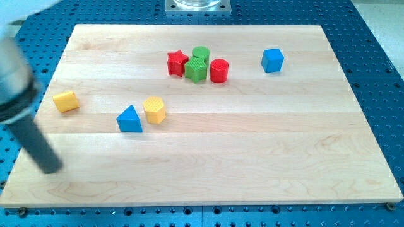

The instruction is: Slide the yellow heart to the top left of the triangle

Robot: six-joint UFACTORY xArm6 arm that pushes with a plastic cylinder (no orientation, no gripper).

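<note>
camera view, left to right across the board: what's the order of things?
my tip → yellow block → blue triangle → yellow block beside it → red star → red cylinder → blue cube. The two green blocks between star and cylinder overlap, so they are left out.

Yellow heart: you'll find the small yellow heart-shaped block lying flat on the wooden board, left of centre.
Blue triangle: your reference, the small blue triangular block, sits flat with its apex toward the view's top.
Relation: you see the heart well to the left of the triangle, a little higher in the view.
</note>
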